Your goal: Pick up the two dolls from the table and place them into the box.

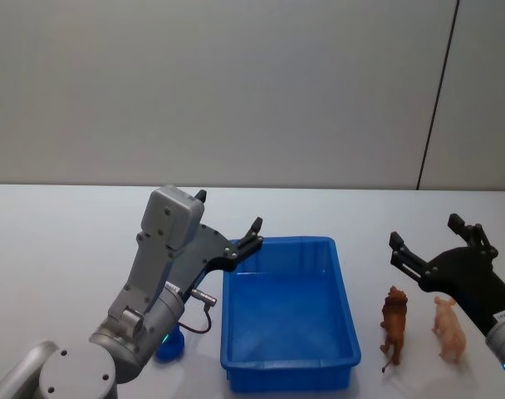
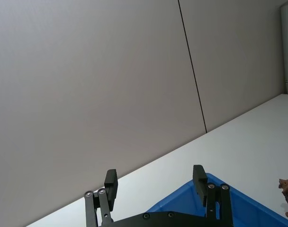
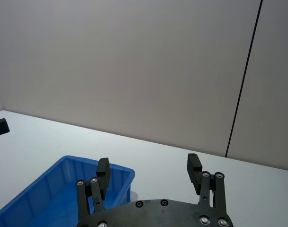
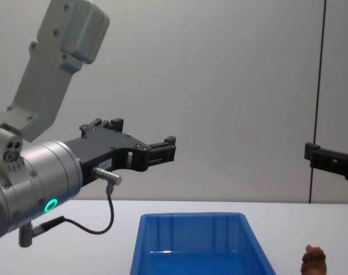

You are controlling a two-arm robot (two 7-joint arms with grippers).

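One pale grey wall [image 1: 236, 83] with a dark upright seam [image 1: 439, 91] is backing the plain white bench [image 1: 61, 224]. The bright blue box [image 1: 290, 366] is sitting open-topped on it. The left pincer [image 1: 229, 209] is hanging over the box's left rim and the right pincer [image 1: 425, 229] above the dolls, each with fingers apart. The brown doll [image 1: 394, 320] and the tan doll [image 1: 448, 327] are standing just right of the box.

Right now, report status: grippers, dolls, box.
Left gripper open, raised by left rim of box. Right gripper open, raised beyond brown doll, pink doll. Both stand on table, right of box. Box empty.
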